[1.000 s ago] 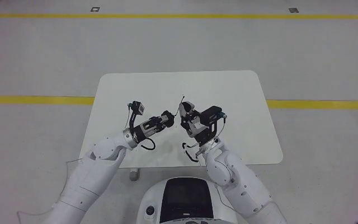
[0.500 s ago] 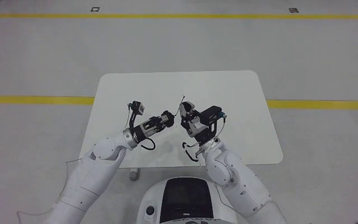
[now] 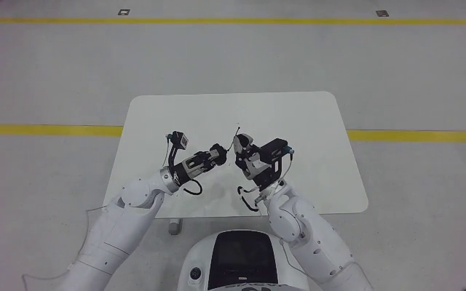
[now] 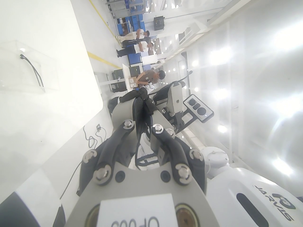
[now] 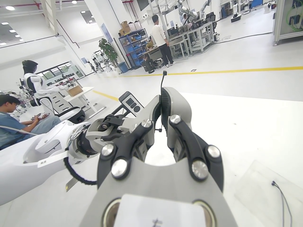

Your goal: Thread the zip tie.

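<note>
Left tool (image 3: 220,152) hangs over the table (image 3: 306,124) with its fingers pressed together, tips aimed at the other tool and just beside it; can't tell if anything's caught in there. Right tool (image 5: 162,94) is pinching the black zip tie (image 5: 162,81); the stem pokes out past its fingertips, head end free, and a short bit shows palm-side of the pads.
</note>
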Available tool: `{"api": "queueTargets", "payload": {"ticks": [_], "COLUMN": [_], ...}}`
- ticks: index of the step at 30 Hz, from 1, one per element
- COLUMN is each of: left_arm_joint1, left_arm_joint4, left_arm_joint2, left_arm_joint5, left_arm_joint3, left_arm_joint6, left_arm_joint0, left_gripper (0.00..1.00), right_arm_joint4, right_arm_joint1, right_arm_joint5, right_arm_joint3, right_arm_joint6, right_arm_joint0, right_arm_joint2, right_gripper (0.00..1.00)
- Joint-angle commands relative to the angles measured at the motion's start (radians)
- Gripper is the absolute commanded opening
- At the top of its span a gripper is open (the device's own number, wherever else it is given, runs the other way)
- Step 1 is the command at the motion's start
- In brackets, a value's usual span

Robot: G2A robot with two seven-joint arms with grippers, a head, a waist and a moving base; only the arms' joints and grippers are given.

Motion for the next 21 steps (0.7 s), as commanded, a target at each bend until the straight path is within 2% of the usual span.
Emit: {"api": "queueTargets", "payload": {"ticks": [1, 21], "left_arm_joint1": [0.000, 0.000], "left_arm_joint4": [0.000, 0.000], "left_arm_joint2": [0.000, 0.000], "left_arm_joint5": [0.000, 0.000], "left_arm_joint3": [0.000, 0.000], "left_arm_joint6": [0.000, 0.000], "left_arm_joint0": [0.000, 0.000], "left_gripper": [0.00, 0.00], "right_arm_joint4": [0.002, 0.022], "right_arm_joint1": [0.000, -0.009], "right_arm_joint5": [0.000, 0.013], "right_arm_joint3": [-0.001, 0.047], "right_arm_joint6": [0.001, -0.001], "right_arm_joint0": [-0.001, 0.018], "right_arm_joint2": [0.001, -0.016], "right_gripper": [0.00, 0.00]}}
